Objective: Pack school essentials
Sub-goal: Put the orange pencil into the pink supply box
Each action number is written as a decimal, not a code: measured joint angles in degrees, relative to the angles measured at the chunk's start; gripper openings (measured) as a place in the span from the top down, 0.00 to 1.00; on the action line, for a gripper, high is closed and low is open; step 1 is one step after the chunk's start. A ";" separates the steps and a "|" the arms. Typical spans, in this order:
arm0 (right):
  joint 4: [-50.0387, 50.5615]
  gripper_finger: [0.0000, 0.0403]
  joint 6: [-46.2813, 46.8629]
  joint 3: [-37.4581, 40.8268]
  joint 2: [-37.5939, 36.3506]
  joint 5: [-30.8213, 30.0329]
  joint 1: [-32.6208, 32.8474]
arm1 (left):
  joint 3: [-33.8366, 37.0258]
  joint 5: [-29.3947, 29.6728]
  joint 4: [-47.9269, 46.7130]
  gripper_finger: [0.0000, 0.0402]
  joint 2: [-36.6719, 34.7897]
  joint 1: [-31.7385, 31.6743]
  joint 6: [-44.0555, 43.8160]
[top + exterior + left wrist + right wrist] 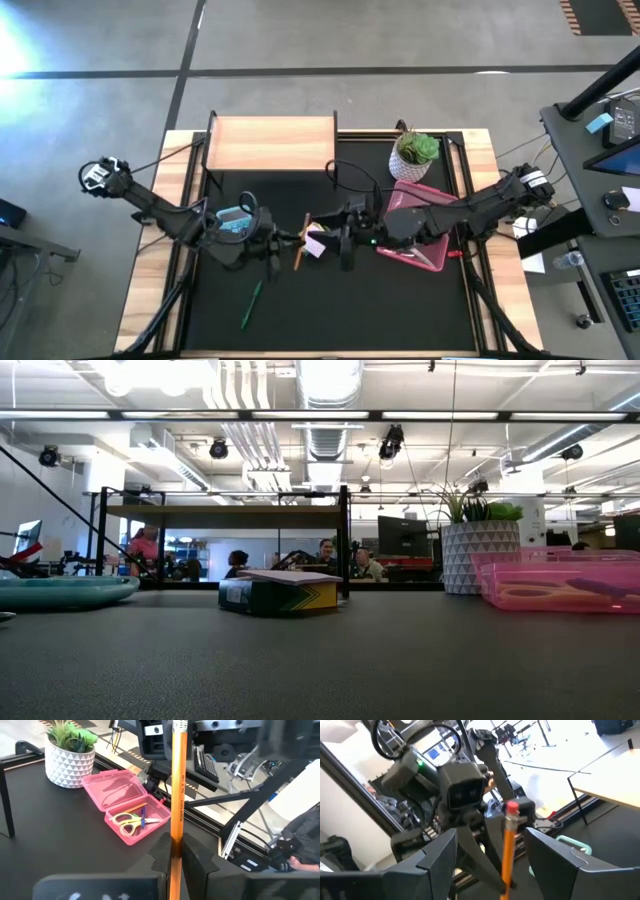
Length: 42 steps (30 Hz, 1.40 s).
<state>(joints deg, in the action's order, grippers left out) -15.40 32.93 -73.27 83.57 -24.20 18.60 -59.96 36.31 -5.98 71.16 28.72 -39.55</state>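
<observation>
Your table: wooden edges, black mat | on the mat: pink case, open, scissors inside | potted plant | green pen | sticky-note block | teal plate

Little readable text anywhere. The orange pencil carries a line of small dark print along its barrel, and "No. 2" can be made out. Monitors far back in the room and at the right of the table show only glow, no legible words. No other brands, nos. or signs to read.
</observation>
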 joint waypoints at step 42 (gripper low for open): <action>12.42 0.96 0.44 -6.18 3.46 0.64 -2.01 | 0.37 0.49 1.37 0.69 0.06 -1.12 4.09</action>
<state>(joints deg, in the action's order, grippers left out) -2.98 33.37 -79.45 87.04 -23.56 16.59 -59.59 36.80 -4.60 71.22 27.61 -35.47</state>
